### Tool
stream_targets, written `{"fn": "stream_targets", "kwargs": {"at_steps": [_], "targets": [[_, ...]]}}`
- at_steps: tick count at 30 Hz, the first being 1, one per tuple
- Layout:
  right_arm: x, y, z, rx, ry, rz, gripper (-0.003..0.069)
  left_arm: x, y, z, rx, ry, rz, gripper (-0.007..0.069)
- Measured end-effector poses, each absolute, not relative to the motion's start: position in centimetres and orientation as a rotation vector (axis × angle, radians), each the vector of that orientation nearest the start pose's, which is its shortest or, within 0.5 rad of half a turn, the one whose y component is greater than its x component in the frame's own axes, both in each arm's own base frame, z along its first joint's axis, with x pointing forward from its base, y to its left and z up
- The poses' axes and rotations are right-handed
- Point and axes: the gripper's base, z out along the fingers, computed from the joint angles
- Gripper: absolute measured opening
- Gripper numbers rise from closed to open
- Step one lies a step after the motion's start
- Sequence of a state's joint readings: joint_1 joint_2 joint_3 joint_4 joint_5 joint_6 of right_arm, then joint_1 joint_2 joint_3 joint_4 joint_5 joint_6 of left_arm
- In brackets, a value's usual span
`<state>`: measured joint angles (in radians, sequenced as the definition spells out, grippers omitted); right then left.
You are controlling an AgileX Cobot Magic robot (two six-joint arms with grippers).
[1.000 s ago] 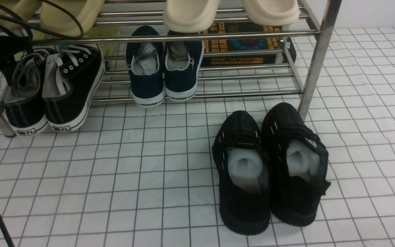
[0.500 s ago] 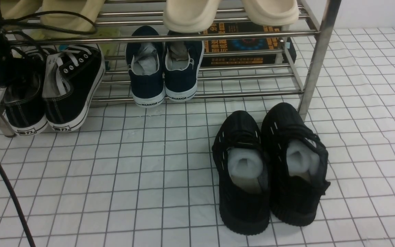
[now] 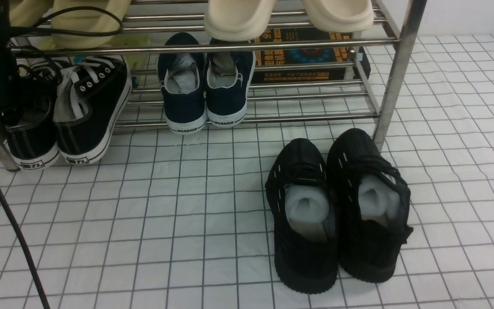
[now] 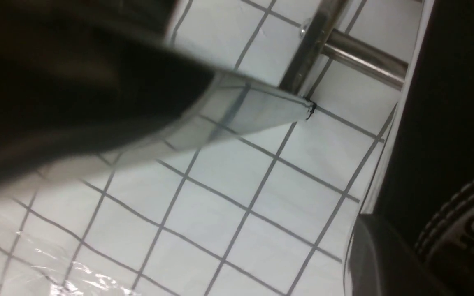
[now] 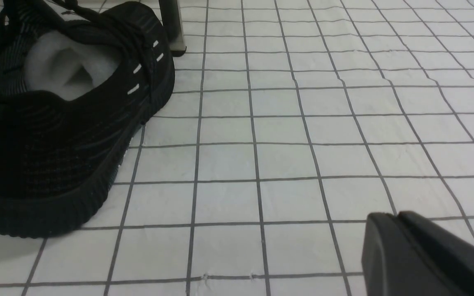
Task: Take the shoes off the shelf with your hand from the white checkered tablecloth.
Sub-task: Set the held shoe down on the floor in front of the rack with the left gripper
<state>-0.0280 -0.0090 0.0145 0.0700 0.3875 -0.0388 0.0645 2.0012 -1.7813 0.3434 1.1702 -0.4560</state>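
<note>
- Left claw (image 3: 9, 118): jaws drawn narrow, at the outer side of the black lace-up sneakers (image 3: 92, 107). We judge it to be astride the collar of the left shoe; whether canvas is truly pinched, we cannot tell.
- Sneakers, one pair: side by side at the left end of the shelf (image 3: 315, 117), on its lower tier, heels towards us. These are our task's goods, still to be brought down.
- Step in hand: securing the grip, by our reckoning. Our next move calls for confirming the hold, a small lift off the tubes, then a pull towards us, low enough to pass beneath the upper tier.
- Caution: with one claw at one shoe, we may leave its partner behind or knock it askew; the slanted leg close by on the left could catch our claw.
- Navy slip-on pair (image 3: 185, 107): same tier, to the right of our sneakers; to be left alone.
- Cream clogs (image 3: 238, 21): upper tier, above the navy pair.
- White checkered tablecloth (image 3: 187, 214): spread below and in front of the shelf, with bare room at near left for our pair.
- Black knit pair (image 3: 307, 266): on the cloth, near right.
- Right claw (image 5: 393, 218): fingers together, nothing between them, over the cloth.
</note>
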Motion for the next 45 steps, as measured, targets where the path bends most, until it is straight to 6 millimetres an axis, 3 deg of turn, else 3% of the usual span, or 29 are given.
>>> {"fn": "stream_targets", "kwargs": {"at_steps": [4, 9, 12, 13, 15, 17, 20, 22, 29, 33, 39, 41, 43, 45], "targets": [[5.2, 0.1, 17.4, 0.032, 1.875, 0.023, 0.0041, 41.0, 5.7, 28.0, -0.548, 2.747, 0.429, 0.0012], [5.2, 0.1, 17.4, 0.032, 1.875, 0.023, 0.0041, 36.3, 6.3, 30.2, -0.569, 2.759, 0.44, 0.0012], [5.2, 0.1, 17.4, 0.032, 1.875, 0.023, 0.0041, 33.6, 6.1, 30.3, -0.571, 2.782, 0.432, 0.0013], [5.2, 0.1, 17.4, 0.032, 1.875, 0.023, 0.0041, 31.6, 5.7, 29.9, -0.583, 2.815, 0.415, 0.0013], [5.2, 0.1, 17.4, 0.032, 1.875, 0.023, 0.0041, 30.4, 5.5, 29.6, -0.597, 2.832, 0.4, 0.0013], [5.2, 0.1, 17.4, 0.032, 1.875, 0.023, 0.0041, 27.5, 5.1, 28.7, -0.641, 2.851, 0.383, 0.0015], [5.2, 0.1, 17.4, 0.032, 1.875, 0.023, 0.0041, 25.8, 4.9, 27.5, -0.671, 2.859, 0.378, 0.0015], [5.2, 0.1, 17.4, 0.032, 1.875, 0.023, 0.0041, 24.6, 4.8, 25.7, -0.687, 2.867, 0.369, 0.0015], [5.2, 0.1, 17.4, 0.032, 1.875, 0.023, 0.0041, 23.6, 4.4, 22.3, -0.648, 2.86, 0.329, 0.0018], [5.2, 0.1, 17.4, 0.032, 1.875, 0.023, 0.0041, 23.7, 4.6, 21.7, -0.608, 2.85, 0.356, 0.0036], [5.2, 0.1, 17.4, 0.032, 1.875, 0.023, 0.0041, 24.0, 4.7, 21.9, -0.586, 2.831, 0.367, 0.0161], [5.2, 0.1, 17.4, 0.032, 1.876, 0.023, 0.0041, 24.1, 4.8, 22.5, -0.604, 2.841, 0.384, 0.0241], [5.2, 0.1, 17.4, 0.032, 1.876, 0.023, 0.0041, 25.3, 5.0, 24.9, -0.645, 2.804, 0.375, 0.0325], [5.2, 0.1, 17.4, 0.032, 1.876, 0.023, 0.0041, 26.5, 4.8, 26.9, -0.675, 2.741, 0.304, 0.0361]]}}
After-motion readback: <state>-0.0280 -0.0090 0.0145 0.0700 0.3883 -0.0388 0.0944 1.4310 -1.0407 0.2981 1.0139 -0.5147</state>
